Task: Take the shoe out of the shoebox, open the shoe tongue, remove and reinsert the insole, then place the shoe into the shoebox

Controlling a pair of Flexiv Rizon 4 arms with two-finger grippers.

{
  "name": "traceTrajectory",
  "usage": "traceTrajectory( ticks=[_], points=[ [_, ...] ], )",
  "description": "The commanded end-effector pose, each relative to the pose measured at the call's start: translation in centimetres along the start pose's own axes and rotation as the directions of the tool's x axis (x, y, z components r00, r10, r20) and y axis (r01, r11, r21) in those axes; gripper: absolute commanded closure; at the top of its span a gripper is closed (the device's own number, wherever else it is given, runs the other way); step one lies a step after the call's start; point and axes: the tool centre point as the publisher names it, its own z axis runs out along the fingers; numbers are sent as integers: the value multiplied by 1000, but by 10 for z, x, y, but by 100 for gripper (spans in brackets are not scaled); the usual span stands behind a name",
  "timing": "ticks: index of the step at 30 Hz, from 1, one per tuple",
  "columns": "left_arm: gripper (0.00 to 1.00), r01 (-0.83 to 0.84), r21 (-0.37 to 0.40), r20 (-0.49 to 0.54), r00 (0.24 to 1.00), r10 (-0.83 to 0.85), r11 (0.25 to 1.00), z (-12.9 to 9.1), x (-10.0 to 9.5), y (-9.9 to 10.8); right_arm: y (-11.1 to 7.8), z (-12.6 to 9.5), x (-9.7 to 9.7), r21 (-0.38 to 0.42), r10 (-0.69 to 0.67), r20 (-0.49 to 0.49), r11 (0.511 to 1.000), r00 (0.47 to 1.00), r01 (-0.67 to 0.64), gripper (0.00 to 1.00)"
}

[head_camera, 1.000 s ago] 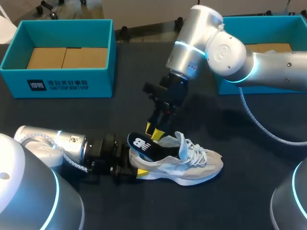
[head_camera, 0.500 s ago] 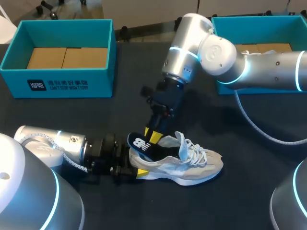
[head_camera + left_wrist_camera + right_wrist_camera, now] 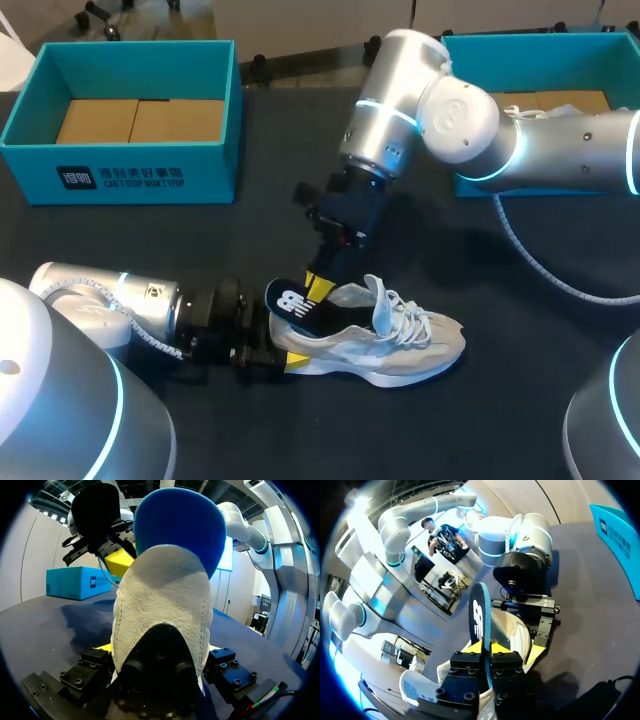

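You've got the dark tabletop [image 3: 330, 430] under everything. Two teal boxes sit along its far side, the left shoebox [image 3: 125, 170] and the right shoebox [image 3: 560, 40], both well apart from the action. The shoe [image 3: 375, 345] stands on its sole near the front. Its long axis lies across the tabletop, heel toward your left arm, toe off to your right. Rising out of its collar at a slant is the dark blue insole [image 3: 295, 305], with its heel end up over the shoe's heel and its front end down inside. Your left pincer [image 3: 275, 358] is clamped on the heel from both sides, pinning the shoe. Your right pincer [image 3: 318, 288] drops in from above, its yellow tips closed on the insole. That's the working arm, I'd say. The insole points down toward the toe, so any pull or push should follow that slant.
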Motion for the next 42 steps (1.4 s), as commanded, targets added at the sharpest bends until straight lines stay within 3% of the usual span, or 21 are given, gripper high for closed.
traceTrajectory(
  ticks=[1,15,25,31,42],
  points=[
    [100,1,0,0,1000,-1,1000,0,-1,-1,2,-1,7,5,0,22,1000,1000,0,100],
    [100,1,0,0,1000,-1,1000,0,-1,-1,9,-3,15,7,-12,66,1000,998,12,100],
    [100,1,0,0,1000,-1,1000,0,-1,-1,17,-1,7,25,-37,44,999,998,36,100],
    [100,1,0,0,1000,-1,1000,0,-1,-1,14,2,10,16,-41,37,999,999,40,78],
    [100,1,0,0,1000,-1,1000,0,-1,-1,6,9,11,-7,-28,23,1000,999,28,73]
  ],
)
